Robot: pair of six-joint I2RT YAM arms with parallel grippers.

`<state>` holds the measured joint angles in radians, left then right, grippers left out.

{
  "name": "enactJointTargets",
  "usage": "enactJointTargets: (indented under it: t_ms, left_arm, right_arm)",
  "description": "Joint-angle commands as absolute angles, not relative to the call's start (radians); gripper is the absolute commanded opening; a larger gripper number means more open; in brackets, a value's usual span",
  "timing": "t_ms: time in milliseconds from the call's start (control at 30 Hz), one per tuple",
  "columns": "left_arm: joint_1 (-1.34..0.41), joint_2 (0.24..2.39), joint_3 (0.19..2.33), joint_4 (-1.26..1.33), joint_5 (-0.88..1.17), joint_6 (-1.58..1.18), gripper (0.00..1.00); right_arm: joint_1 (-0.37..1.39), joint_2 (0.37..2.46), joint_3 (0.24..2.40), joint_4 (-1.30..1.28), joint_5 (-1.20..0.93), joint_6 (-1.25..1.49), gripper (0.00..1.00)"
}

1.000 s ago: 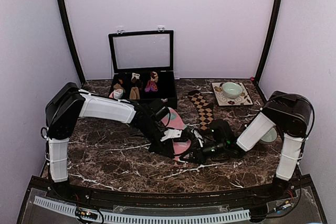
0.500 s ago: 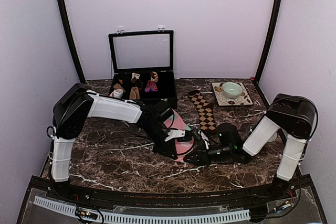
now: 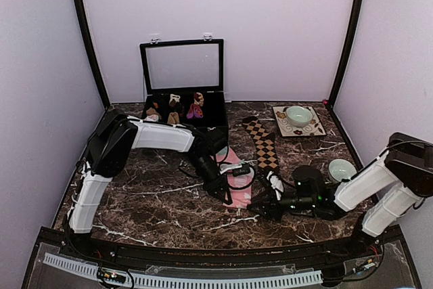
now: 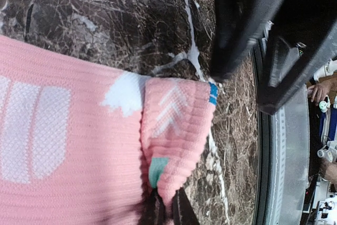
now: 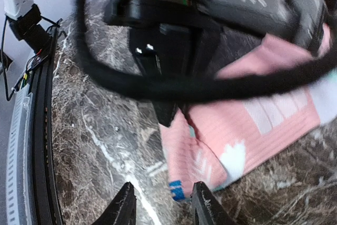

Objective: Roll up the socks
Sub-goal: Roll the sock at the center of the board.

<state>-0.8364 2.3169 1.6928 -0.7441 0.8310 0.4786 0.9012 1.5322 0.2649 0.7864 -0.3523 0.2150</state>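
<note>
The pink sock (image 3: pixel 233 158) lies at the middle of the marble table, its near end folded over onto itself. My left gripper (image 3: pixel 227 186) is shut on that folded end (image 4: pixel 176 125), with the pink fabric and a mint patch pinched between its fingertips (image 4: pixel 167 206). My right gripper (image 3: pixel 265 206) sits just right of the fold and is open. Its fingertips (image 5: pixel 164 204) stand apart on either side of bare marble, just short of the sock's blue-marked edge (image 5: pixel 176 189). The dark brown sock with tan diamond checks (image 3: pixel 264 147) lies flat behind it.
An open black box (image 3: pixel 218 116) with a glass lid holds small sock bundles at the back. A patterned tile with a mint bowl (image 3: pixel 298 114) sits back right, and another mint bowl (image 3: pixel 340 168) is near the right arm. The table's front rail (image 4: pixel 263 172) runs close by.
My right gripper has opened, let go of the pink sock and drawn back to the right. My left gripper has closed further on the folded end and shifted slightly back.
</note>
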Motion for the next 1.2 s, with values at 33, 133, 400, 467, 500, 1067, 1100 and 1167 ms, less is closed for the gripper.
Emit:
enactJointTargets:
  t_ms: [33,133,400,467,500,1067,1100,1167]
  left_arm:
    - [-0.814,2.386,1.691,-0.896,0.720,0.430,0.00]
    - [-0.812,2.405,1.709,-0.932,0.720,0.421,0.00]
    - [-0.802,2.453,1.729,-1.007,0.682,0.453,0.00]
    - [-0.800,2.460,1.740,-1.020,0.672,0.460,0.00]
    - [-0.799,2.462,1.747,-1.024,0.672,0.463,0.00]
    - [-0.794,2.468,1.769,-1.065,0.658,0.518,0.02]
    - [-0.793,2.461,1.767,-1.067,0.658,0.523,0.07]
    - [-0.787,2.433,1.750,-1.061,0.671,0.533,0.18]
  right_arm:
    - [1.019,1.418,0.297,0.650,-0.155,-0.031,0.36]
    - [1.055,1.440,0.360,0.560,-0.137,-0.121,0.36]
    - [1.077,1.519,0.520,0.359,-0.133,-0.355,0.36]
    - [1.076,1.541,0.549,0.334,-0.127,-0.392,0.37]
    - [1.074,1.552,0.559,0.329,-0.124,-0.406,0.37]
    - [0.983,1.753,0.557,0.438,-0.167,-0.380,0.30]
    - [0.977,1.765,0.556,0.439,-0.173,-0.367,0.29]
    - [0.968,1.782,0.546,0.441,-0.179,-0.342,0.23]
